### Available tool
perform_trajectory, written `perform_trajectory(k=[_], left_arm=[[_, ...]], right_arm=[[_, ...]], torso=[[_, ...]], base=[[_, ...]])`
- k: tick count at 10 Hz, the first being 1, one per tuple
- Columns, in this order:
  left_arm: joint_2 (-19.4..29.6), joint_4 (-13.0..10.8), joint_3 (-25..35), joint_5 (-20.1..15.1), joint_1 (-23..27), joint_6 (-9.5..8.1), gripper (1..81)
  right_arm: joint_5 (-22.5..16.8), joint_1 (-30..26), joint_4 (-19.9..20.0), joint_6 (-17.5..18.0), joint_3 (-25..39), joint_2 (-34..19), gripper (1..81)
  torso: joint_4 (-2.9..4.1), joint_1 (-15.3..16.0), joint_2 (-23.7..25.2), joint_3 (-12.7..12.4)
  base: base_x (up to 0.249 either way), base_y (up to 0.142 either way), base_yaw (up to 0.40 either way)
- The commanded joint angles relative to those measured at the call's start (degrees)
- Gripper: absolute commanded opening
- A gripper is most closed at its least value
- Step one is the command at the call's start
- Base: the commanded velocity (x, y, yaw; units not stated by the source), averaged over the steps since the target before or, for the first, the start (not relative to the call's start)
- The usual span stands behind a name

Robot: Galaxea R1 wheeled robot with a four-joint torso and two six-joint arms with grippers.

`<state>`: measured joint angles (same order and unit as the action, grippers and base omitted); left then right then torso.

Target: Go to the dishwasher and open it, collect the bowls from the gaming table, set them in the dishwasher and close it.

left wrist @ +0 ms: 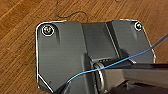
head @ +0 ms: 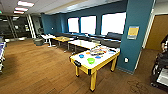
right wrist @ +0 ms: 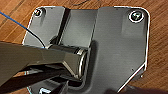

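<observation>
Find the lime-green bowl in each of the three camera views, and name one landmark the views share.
Head view: the lime-green bowl sits on the gaming table, towards its near end, right of picture centre.
Left wrist view: not in it.
Right wrist view: not in it.
Shared landmark: the wooden floor, seen around the robot's dark plate in the left wrist view and the right wrist view.

Wood floor (right wrist: 157, 57) under robot plate.

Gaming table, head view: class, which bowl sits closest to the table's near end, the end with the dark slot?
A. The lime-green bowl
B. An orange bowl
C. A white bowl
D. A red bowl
A: the lime-green bowl lies nearest that end of the gaming table; the blue bowl sits farther back.
</observation>
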<state>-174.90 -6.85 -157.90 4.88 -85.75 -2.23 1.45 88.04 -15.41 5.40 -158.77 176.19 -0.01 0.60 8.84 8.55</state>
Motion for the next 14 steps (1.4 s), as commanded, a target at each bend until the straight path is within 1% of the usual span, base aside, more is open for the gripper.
perform_trajectory(k=[1, 3, 5, 14], left_arm=[[0.16, 0.26, -0.04, -2.59, 2.91, -0.05, 81.1], [0.07, 0.26, -0.04, -2.85, 2.91, -0.05, 81.1], [0.08, 0.26, -0.04, -2.85, 2.99, -0.05, 81.1], [-0.1, 0.26, -0.04, -2.15, 2.91, -0.05, 81.1]], right_arm=[[-2.86, -2.99, 0.02, 0.05, 0.14, 0.23, 81.1], [-2.86, -2.91, 0.03, 0.05, 0.14, 0.24, 81.1], [-2.86, -2.91, -0.06, 0.05, 0.14, 0.24, 81.1], [-2.86, -2.82, 0.03, -0.03, 0.14, 0.68, 81.1]], torso=[[0.0, 0.0, 0.0, 0.0], [0.0, 0.0, 0.0, 0.0], [0.0, 0.0, 0.0, 0.0], [0.0, 0.0, 0.0, 0.0]], base=[[0.0, 0.0, -0.392], [0.0, 0.0, -0.368], [0.0, 0.0, 0.216], [0.0, 0.0, 0.0]])
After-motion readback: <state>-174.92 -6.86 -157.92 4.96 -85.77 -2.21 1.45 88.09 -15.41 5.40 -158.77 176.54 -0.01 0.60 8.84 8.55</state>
